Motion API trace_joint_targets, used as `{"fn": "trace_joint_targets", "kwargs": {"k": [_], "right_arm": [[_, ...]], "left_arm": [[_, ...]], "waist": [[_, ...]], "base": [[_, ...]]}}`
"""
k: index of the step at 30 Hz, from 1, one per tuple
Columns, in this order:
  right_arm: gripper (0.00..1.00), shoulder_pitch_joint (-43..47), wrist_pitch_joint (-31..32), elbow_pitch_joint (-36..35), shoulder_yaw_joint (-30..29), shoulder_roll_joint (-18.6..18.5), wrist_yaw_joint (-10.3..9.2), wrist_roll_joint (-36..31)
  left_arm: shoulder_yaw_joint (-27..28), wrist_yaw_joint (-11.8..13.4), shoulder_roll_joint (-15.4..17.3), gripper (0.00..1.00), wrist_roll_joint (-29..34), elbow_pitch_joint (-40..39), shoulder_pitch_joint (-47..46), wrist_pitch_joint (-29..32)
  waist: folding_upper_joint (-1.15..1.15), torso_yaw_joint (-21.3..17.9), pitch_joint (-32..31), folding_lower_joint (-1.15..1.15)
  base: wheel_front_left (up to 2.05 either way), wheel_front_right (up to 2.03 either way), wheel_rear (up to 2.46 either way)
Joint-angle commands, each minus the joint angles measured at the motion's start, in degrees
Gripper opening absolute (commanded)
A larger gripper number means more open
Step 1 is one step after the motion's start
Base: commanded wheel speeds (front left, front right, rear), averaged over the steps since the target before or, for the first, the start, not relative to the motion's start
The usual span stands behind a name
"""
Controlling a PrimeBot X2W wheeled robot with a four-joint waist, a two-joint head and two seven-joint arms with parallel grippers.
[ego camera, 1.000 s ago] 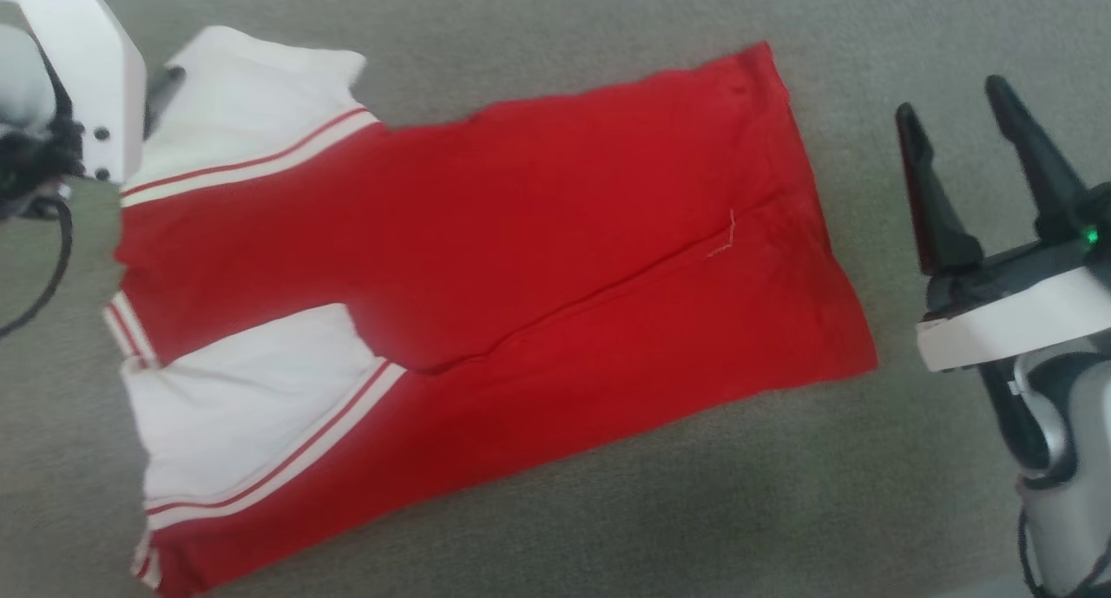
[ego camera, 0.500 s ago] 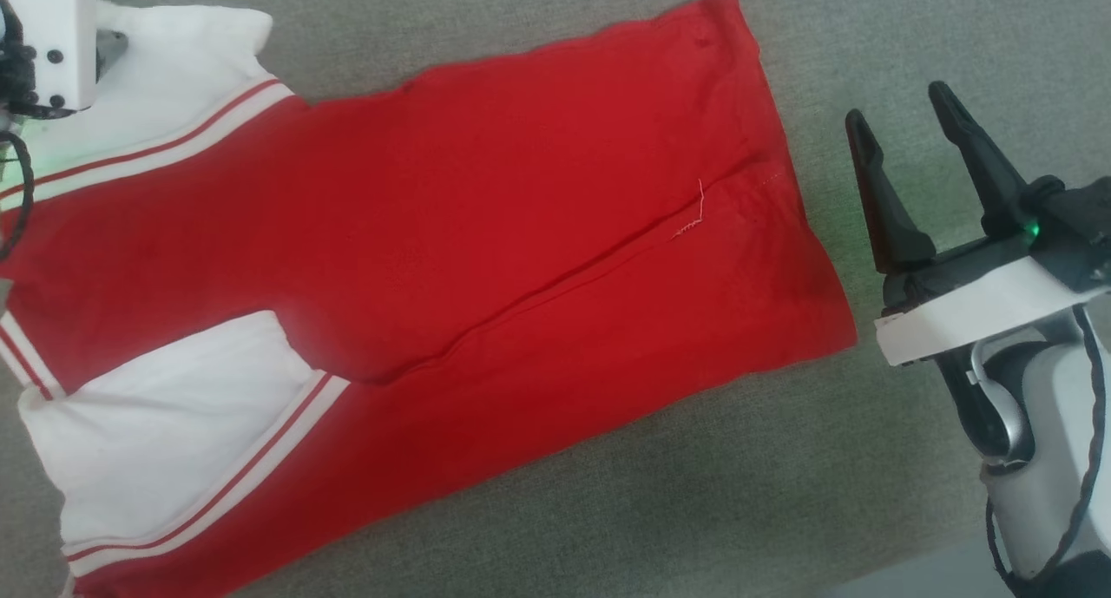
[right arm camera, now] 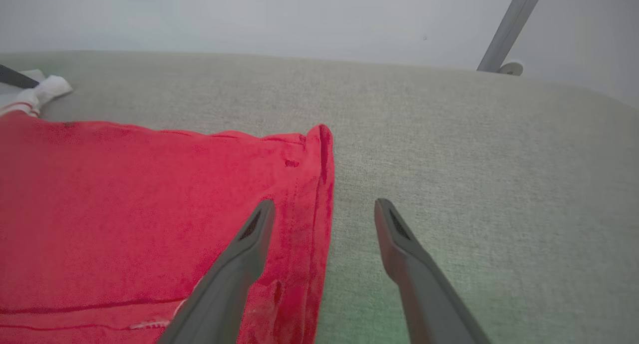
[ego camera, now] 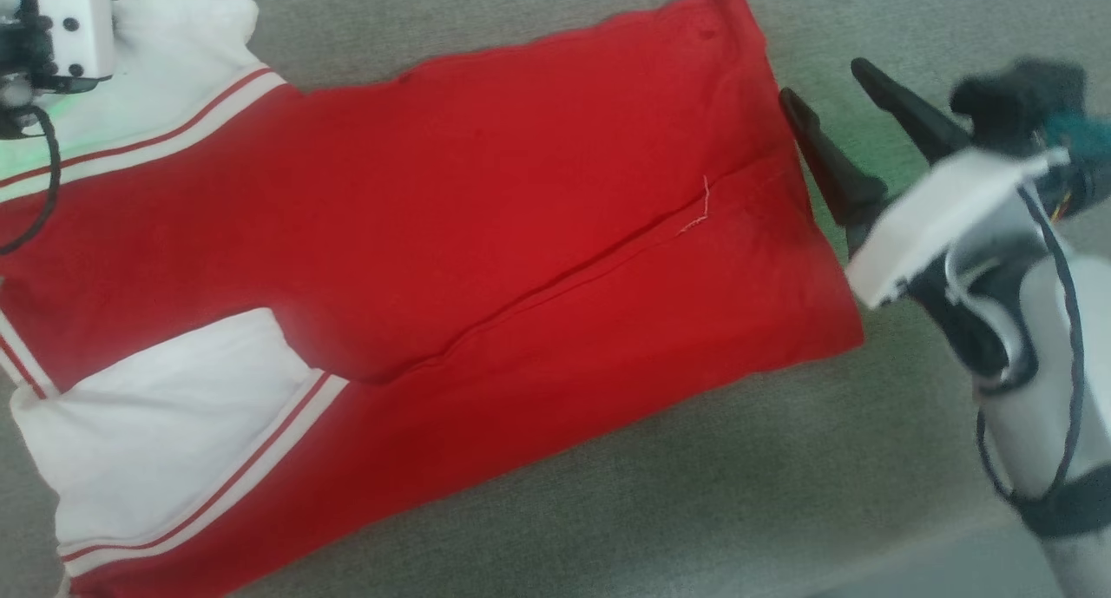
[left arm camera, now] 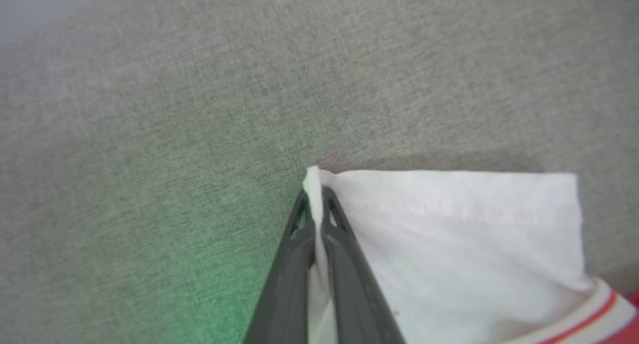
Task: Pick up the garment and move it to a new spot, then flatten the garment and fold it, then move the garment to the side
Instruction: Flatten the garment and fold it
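The garment (ego camera: 486,233) lies flattened on the grey surface, red with white sleeve ends and red-white striped trim. In the head view my left gripper's white wrist (ego camera: 65,25) stands over the far white sleeve at the top left. In the left wrist view my left gripper (left arm camera: 314,194) is shut on the corner of that white sleeve (left arm camera: 449,244). My right gripper (ego camera: 823,82) is open at the garment's right hem. In the right wrist view my right gripper (right arm camera: 324,204) straddles that hem: one finger over the red cloth (right arm camera: 125,209), the other over bare surface.
The grey fabric surface (ego camera: 608,511) carries the garment; its near edge shows at the lower right (ego camera: 920,572). In the right wrist view its far edge meets a pale wall, with a slanted metal pole (right arm camera: 509,24) behind.
My left gripper has shut on the white sleeve corner. My right gripper has swung left and forward up to the garment's right hem. The camera shifted earlier on.
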Motion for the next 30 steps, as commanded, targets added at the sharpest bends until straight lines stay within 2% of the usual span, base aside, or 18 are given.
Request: {"fn": "trace_joint_targets", "kwargs": {"k": [1, 8, 18, 19, 20, 21, 23, 30], "right_arm": [[1.0, -1.95, 1.89, 0.85, 0.99, -0.5, -0.09, 0.73], [1.0, -14.77, 13.42, 10.96, 6.77, -2.15, -0.09, 4.41], [1.0, -26.48, 23.0, 26.54, 14.31, -0.91, -0.1, 8.18], [0.98, -26.95, 23.75, 27.91, 15.11, -0.73, -0.1, 8.87], [0.28, -27.34, 24.38, 28.84, 16.18, -0.68, -0.06, 9.5], [0.0, -27.66, 24.95, 29.77, 17.19, -0.74, -0.06, 10.18], [0.0, -28.12, 25.34, 31.04, 18.94, -1.5, -0.06, 10.96], [0.0, -28.84, 19.98, 31.29, 22.26, -5.77, -0.13, 12.38]], "left_arm": [[-1.59, -0.13, -0.52, 0.0, 0.04, 2.05, 3.03, 0.79], [-1.81, -1.35, -3.59, 0.0, 0.28, 3.83, 0.94, -0.59], [-2.08, -2.91, -6.54, 0.0, 0.65, 6.9, -1.43, -2.57], [-2.12, -3.07, -6.85, 0.0, 0.71, 7.24, -1.62, -2.87], [-2.1, -3.34, -7.17, 0.0, 0.7, 7.53, -1.79, -3.19], [-2.05, -3.5, -7.5, 0.0, 0.68, 7.85, -1.92, -3.77], [-2.05, -4.04, -7.95, 0.0, 0.82, 8.3, -2.21, -4.76], [-1.76, -6.53, -9.39, 0.0, 0.45, 8.47, -4.13, -6.97]], "waist": [[0.0, 0.41, 0.0, 0.0], [0.0, 2.6, 0.43, 0.0], [0.0, 4.95, 1.43, 0.0], [0.0, 5.13, 1.47, 0.0], [0.0, 5.34, 1.49, 0.0], [0.0, 5.56, 1.46, 0.0], [0.0, 6.12, 1.2, 0.0], [0.0, 8.77, -1.72, 0.0]], "base": [[0.0, 0.0, 0.0], [0.0, 0.0, 0.0], [0.0, 0.0, 0.0], [0.0, 0.0, 0.0], [0.0, 0.0, 0.0], [0.0, 0.0, 0.0], [0.0, 0.0, 0.0], [0.0, 0.0, 0.0]]}}
